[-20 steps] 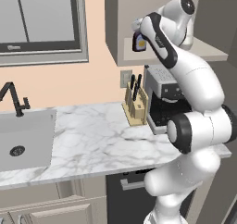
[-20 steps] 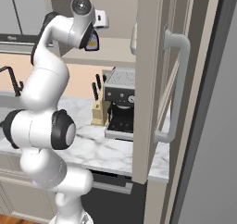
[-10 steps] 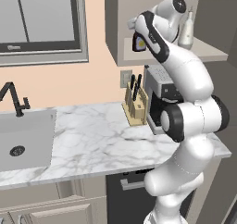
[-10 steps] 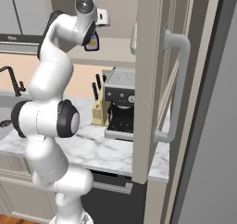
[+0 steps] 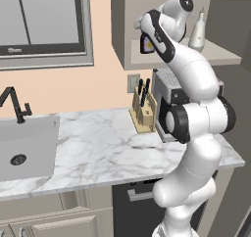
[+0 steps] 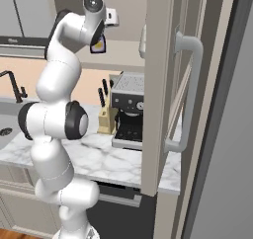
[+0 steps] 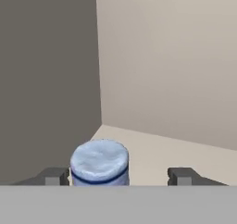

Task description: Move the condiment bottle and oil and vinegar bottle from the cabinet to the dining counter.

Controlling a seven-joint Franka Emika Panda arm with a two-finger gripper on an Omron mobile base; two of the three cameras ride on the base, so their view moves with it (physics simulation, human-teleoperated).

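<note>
The condiment bottle (image 5: 145, 44), dark brown with an orange-yellow label, stands on the left part of the open cabinet's pale shelf (image 5: 220, 56). In the hand view its blue cap (image 7: 99, 163) rises between my fingertips, close to the left fingertip (image 7: 58, 176) and well apart from the right one. My gripper (image 7: 119, 177) is open around the cap from the front. The oil and vinegar bottle (image 5: 198, 33), pale and slim-necked, stands further right on the same shelf and peeks past the door edge (image 6: 142, 41). The dining counter is out of view.
The cabinet's open door (image 6: 158, 85) with its silver bar handle (image 6: 190, 90) hangs to the right of the arm. Below on the marble worktop (image 5: 98, 148) stand a knife block (image 5: 143, 113) and a coffee machine (image 6: 128, 109). A sink (image 5: 24, 148) lies at the left.
The arm's upper links have swung aside, uncovering the pale bottle in the left base view. Both bottles stand where they were on the shelf.
</note>
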